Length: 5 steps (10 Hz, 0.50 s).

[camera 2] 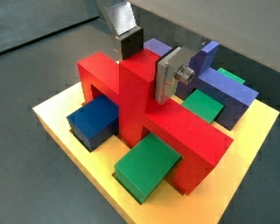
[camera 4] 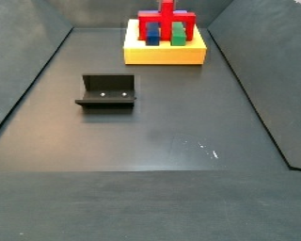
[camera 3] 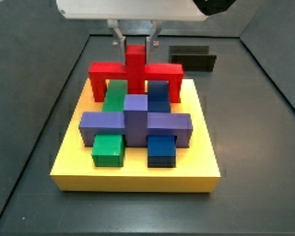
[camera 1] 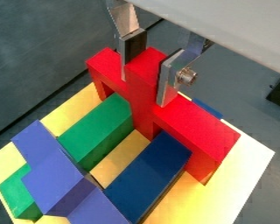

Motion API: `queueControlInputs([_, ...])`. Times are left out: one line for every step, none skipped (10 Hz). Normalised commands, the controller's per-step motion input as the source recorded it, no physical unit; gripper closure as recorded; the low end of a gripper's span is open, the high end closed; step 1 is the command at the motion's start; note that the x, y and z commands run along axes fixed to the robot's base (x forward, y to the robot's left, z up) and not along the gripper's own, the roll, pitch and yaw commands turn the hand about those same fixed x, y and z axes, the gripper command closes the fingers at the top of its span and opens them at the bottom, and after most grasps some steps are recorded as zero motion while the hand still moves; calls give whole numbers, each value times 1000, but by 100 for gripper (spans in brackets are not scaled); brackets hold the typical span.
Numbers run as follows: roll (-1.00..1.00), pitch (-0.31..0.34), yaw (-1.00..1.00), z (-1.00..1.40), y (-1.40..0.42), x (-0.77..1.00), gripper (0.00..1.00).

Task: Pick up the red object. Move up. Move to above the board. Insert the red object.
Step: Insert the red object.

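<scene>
On the board's (camera 3: 137, 166) far end, the gripper (camera 3: 135, 41) clamps the red object's (camera 3: 135, 77) stem; I'd press straight down, keeping both legs level.

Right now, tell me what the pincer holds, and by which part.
The pincer grips the red object by its central upright stem, over the board.

We see a dark grey matte floor (camera 4: 153, 132). Directly on it rest the thick square yellow board (camera 4: 166, 53) at one end and the dark L-shaped fixture (camera 4: 108, 92), well apart. The gripper (camera 3: 135, 41) hangs above the board.
</scene>
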Motion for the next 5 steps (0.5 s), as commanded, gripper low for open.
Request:
queueControlInputs([-50, -21, -109, -363, 20, 0, 100])
queueControlInputs([-24, -26, -31, -414, 51, 0, 100])
queueControlInputs([-34, -27, -6, -469, 23, 11, 100])
queueControlInputs([0, 0, 29, -491, 14, 160, 100])
queueControlInputs([0, 0, 60, -417, 0, 243, 100])
